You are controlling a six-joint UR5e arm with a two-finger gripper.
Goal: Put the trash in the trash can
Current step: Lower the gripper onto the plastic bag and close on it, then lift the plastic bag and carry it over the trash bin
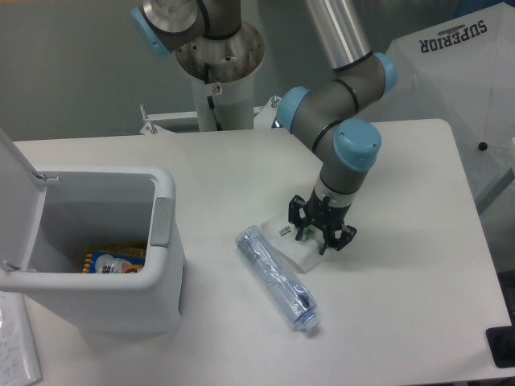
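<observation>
The clear crinkled plastic bottle (276,278) lies on the white table, its blue cap toward the front right. The crumpled clear-white wrapper with green print (294,241) lies just behind it, under my gripper (318,233). My gripper points down over the wrapper with its black fingers low around it; the fingers look spread, but I cannot tell whether they grip it. The light-grey trash can (165,265) stands at the left with its flip lid (14,173) open.
Inside the can lies a colourful blue-and-orange packet (113,261). The robot base (219,64) stands at the table's back. A white cover with "SUPERIOR" print (459,56) is at the back right. Paper (16,354) lies at the front left corner.
</observation>
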